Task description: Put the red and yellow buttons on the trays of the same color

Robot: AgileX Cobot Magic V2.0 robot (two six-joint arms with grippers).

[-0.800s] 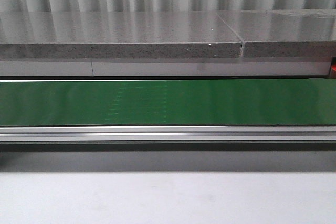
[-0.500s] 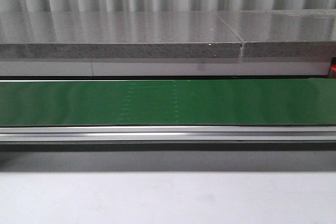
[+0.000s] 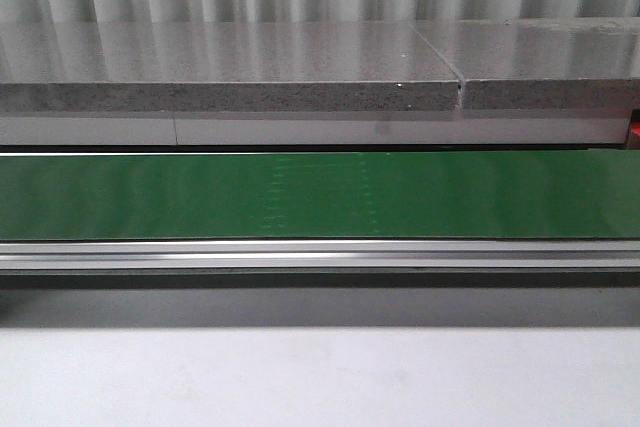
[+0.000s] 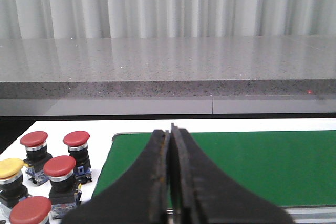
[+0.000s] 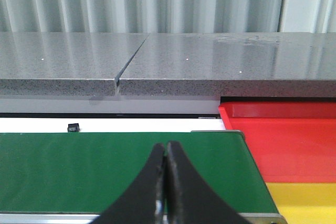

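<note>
In the left wrist view, several red buttons (image 4: 59,165) and one yellow button (image 4: 10,168) stand close together on the white table, beside the end of the green belt (image 4: 252,161). My left gripper (image 4: 169,129) is shut and holds nothing, above the belt's end and to one side of the buttons. The right wrist view shows the red tray (image 5: 283,140) and the yellow tray (image 5: 304,198) just past the belt's other end. My right gripper (image 5: 166,145) is shut and empty over the belt (image 5: 79,166). Neither gripper nor any button shows in the front view.
The front view shows the green belt (image 3: 320,195) running across, with a metal rail (image 3: 320,253) in front and a grey stone ledge (image 3: 230,77) behind. A small black object (image 5: 73,127) lies on the white surface beyond the belt.
A faint pale pattern on the green belt has shifted to the right in the front view. Nothing else differs.
</note>
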